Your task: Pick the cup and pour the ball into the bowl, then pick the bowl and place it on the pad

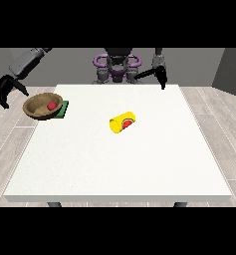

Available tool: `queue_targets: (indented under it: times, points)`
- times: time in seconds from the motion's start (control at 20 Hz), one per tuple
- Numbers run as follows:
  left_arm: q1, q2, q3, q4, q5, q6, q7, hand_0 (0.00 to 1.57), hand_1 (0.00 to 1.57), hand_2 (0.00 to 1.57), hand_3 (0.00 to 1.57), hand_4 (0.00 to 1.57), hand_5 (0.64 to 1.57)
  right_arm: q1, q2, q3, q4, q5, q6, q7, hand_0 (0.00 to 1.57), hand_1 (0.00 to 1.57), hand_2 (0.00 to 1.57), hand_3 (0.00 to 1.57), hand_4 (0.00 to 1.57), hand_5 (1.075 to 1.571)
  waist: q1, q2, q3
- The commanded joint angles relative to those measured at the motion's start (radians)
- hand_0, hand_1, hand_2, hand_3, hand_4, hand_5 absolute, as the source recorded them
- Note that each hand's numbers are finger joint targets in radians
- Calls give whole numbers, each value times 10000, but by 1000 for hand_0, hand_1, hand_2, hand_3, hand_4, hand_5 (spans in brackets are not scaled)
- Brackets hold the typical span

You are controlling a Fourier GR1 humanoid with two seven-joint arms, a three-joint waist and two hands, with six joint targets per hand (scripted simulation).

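From my end the bowl sits at the table's near corner at the view's left, partly over the green pad and hanging a bit past the table edge, tilted imo. The red ball is inside it, so I judge the pour is done and the bowl is basically at its drop spot.

The robot hand at the view's left is just beside the bowl, not touching afaict, with fingers spread and curved downward, holding nothing. The robot hand at the view's right hangs near the table's back edge, well apart from everything; can't tell its fingers tbh.

The cup lies on its side mid-table: yellow, with a red patch on its outer side. Bowl's brown, wood-looking, shallow.
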Motion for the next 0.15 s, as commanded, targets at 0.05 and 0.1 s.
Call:
queue_targets:
  times: [0.05,0.1]
  points:
    - [462,-146,-131,79,25,-31,29,0,0,0,0,0,1569,-449,-1122,-269,-61,-348,1362,851,0,0,269,257,0,1501,-193,-572,-10]
    - [198,75,399,790,303,-140,239,0,0,0,0,0,1569,-321,-1169,-234,-152,-427,1823,1129,0,0,189,288,0,1503,-487,-1361,-26]
